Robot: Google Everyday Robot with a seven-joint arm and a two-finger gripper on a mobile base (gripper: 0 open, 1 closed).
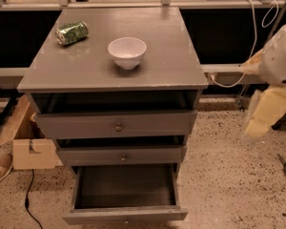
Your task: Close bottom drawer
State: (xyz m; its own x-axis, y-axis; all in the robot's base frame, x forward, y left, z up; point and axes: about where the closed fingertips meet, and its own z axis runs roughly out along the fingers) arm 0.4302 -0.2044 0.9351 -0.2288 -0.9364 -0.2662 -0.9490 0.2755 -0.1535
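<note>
Bottom drawer of grey cabinet sits at 6 o'clock of the view, pulled well out with its dark inside showing. Closing looks not started, so the whole push is left. Gripper hangs at 3 o'clock, well apart from the cabinet and touching no drawer; it is fully open. White bowl and green can sit on top, toward 12 o'clock.
</note>
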